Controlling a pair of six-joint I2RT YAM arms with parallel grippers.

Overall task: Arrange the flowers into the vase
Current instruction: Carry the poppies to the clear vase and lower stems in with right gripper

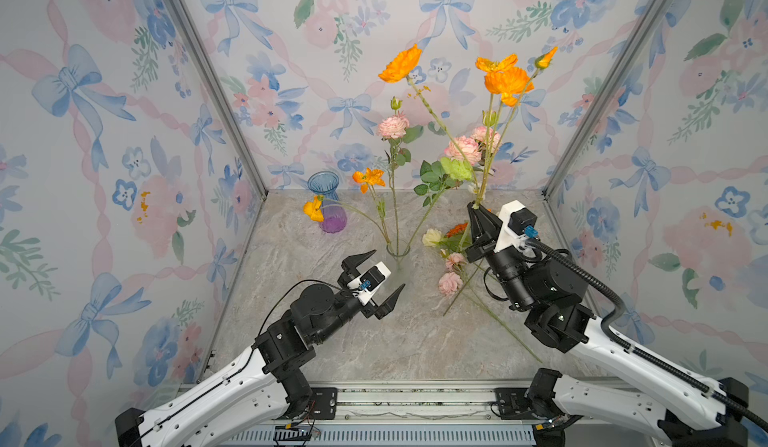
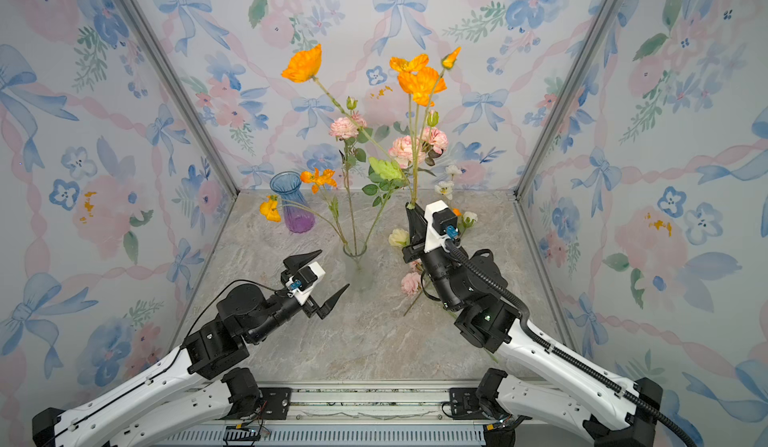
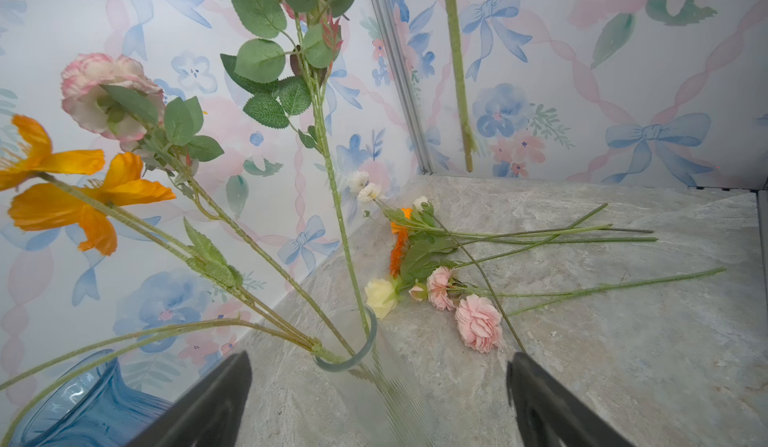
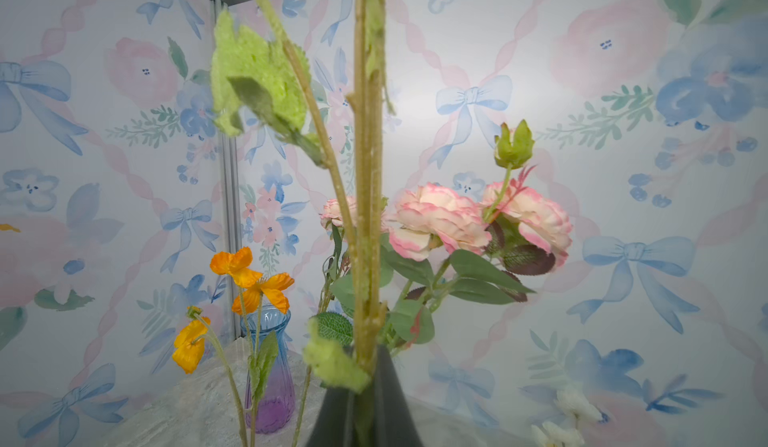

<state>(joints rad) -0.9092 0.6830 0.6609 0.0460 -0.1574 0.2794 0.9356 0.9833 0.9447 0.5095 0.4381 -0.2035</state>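
Mid-frame vase [image 1: 397,254]: we see three stems [image 1: 393,216] | right end effector [image 1: 474,205] holds poppies [image 1: 505,81] | left end effector [image 1: 388,269] wide | pile [image 1: 451,283] unplaced

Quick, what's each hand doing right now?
Left hand: open, empty.
Right hand: closed on the orange flower stems.

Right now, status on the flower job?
Left gripper open near clear vase. Right gripper shut on orange poppies, raised. Loose flowers lie on table. Path to vase looks clear.
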